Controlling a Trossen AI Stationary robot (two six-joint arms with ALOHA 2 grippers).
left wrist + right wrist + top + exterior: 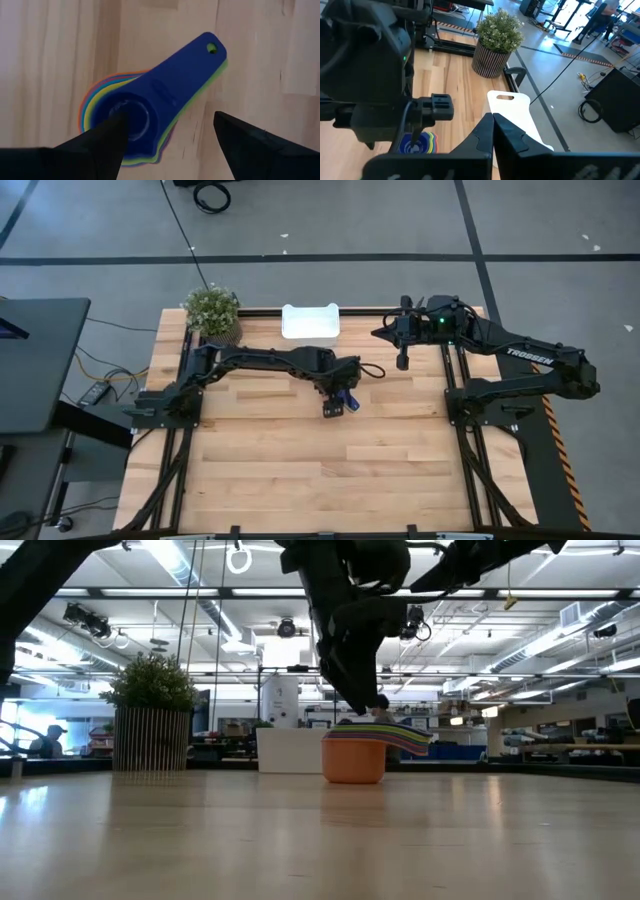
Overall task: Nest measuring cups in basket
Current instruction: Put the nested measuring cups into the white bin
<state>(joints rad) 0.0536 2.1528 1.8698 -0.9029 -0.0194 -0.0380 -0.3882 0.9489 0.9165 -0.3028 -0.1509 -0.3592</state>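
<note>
The measuring cups [349, 401] stand nested in one stack on the table's middle, orange cup [354, 761] at the bottom and a dark blue cup [170, 85] on top, the handles fanned out to one side. My left gripper [169, 114] hangs open just over the stack, slanting down; one finger stands over the blue bowl, the other beside the handles. The white basket [311, 321] sits at the far edge, nothing showing in it. My right gripper [402, 363] waits shut at the far right, raised above the table. My left gripper comes at the stack from above, slanting down. One fingertip [112, 127] stands over the top blue cup's bowl [137, 117], and the other is over bare wood beside the handles. Whether a finger touches the cup I cannot tell.
A potted plant [212, 310] stands at the far left corner, left of the basket. The near half of the wooden table [320, 480] shows bare wood. Both arms' bases stand at the table's left and right sides.
</note>
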